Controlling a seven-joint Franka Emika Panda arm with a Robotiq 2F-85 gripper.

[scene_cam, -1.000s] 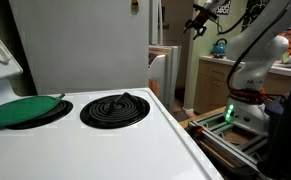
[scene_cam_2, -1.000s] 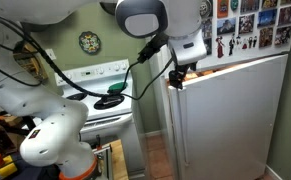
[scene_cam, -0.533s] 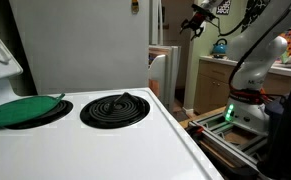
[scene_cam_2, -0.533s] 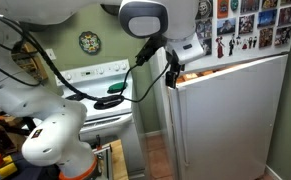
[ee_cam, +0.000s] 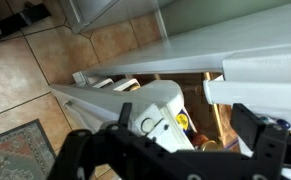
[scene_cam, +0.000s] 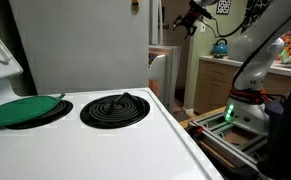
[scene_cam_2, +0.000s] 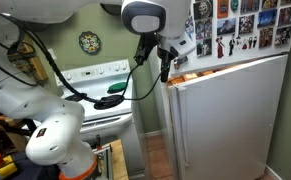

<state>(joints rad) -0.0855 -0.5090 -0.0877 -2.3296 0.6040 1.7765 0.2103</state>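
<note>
Door (scene_cam_2: 230, 115) of the fridge stands ajar, hinged away from the stove (scene_cam_2: 100, 80), with its free edge towards the robot. The wrist view shows the door (ee_cam: 195, 55) from above, with shelf contents visible behind its top edge and the tiled floor (ee_cam: 25, 80) below.

Arm (scene_cam_2: 145, 15) is raised and reaches across at fridge-top height, its wrist turned downwards. In an exterior view the arm (scene_cam: 255, 50) rises from its base and bends over, with the gripper (scene_cam: 185, 22) high beside the fridge (scene_cam: 80, 45).

Gripper (scene_cam_2: 165, 66) hangs just beside the door's upper free corner, slightly above it. Contact cannot be confirmed; it appears apart.

Jaws are spread fully and hold nothing. In the wrist view the fingers (ee_cam: 260, 150) frame the bottom of the picture, with the door's top edge beyond them and nothing between.

The stove's burner (scene_cam: 115, 108) lies well apart from the gripper.
</note>
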